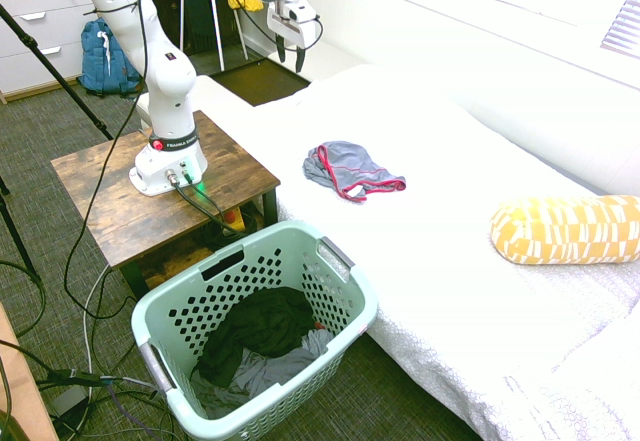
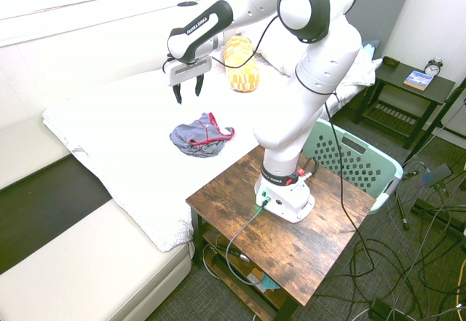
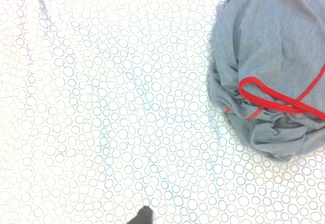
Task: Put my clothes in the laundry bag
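Yellow patterned bolster (image 1: 566, 229) on white bedspread (image 1: 450, 261)

We see a white robot arm (image 2: 313, 81) built of thick, rounded, glossy segments. Large black circular caps (image 2: 306, 1) mark its joints, one on the big shoulder joint and a smaller one nearer the wrist. A black band (image 2: 207, 22) along the forearm bears white lettering too small to read. Just above the base (image 2: 284, 193) sits a dark ring with a red dot and small print. The base is a white block with a green light and cable sockets. The gripper (image 2: 186, 90) has a white body and two short black fingers (image 2: 177, 92).
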Tool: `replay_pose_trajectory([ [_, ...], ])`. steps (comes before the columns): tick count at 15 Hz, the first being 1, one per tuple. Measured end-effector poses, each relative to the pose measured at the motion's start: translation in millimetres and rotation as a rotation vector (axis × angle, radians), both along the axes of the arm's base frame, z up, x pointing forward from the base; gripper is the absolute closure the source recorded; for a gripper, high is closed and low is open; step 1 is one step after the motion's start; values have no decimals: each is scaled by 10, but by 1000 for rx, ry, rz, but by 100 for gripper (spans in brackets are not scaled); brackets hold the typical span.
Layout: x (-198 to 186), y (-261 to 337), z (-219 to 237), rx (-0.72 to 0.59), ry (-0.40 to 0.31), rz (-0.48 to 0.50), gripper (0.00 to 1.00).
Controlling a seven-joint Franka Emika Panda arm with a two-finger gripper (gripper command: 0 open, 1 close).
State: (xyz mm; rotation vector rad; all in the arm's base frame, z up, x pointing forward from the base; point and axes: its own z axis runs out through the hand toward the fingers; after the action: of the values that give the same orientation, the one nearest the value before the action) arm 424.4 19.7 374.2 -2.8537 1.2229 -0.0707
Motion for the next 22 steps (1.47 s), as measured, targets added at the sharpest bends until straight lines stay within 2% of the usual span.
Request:
replay_pose_trajectory([
  [3, 48, -13, 3, -24, 5, -6, 0],
  [7, 537, -153, -107, -48, -61, -6, 0],
  [9, 807, -223, -445, -56, -63, -14, 0],
  [12, 1112, -355, -1175, -72, -22, -21, 0],
  [17, 1389, -383, -2432, -72, 80, -30, 0],
  [22, 1484, -444, -3190, -92, 142, -32, 0],
])
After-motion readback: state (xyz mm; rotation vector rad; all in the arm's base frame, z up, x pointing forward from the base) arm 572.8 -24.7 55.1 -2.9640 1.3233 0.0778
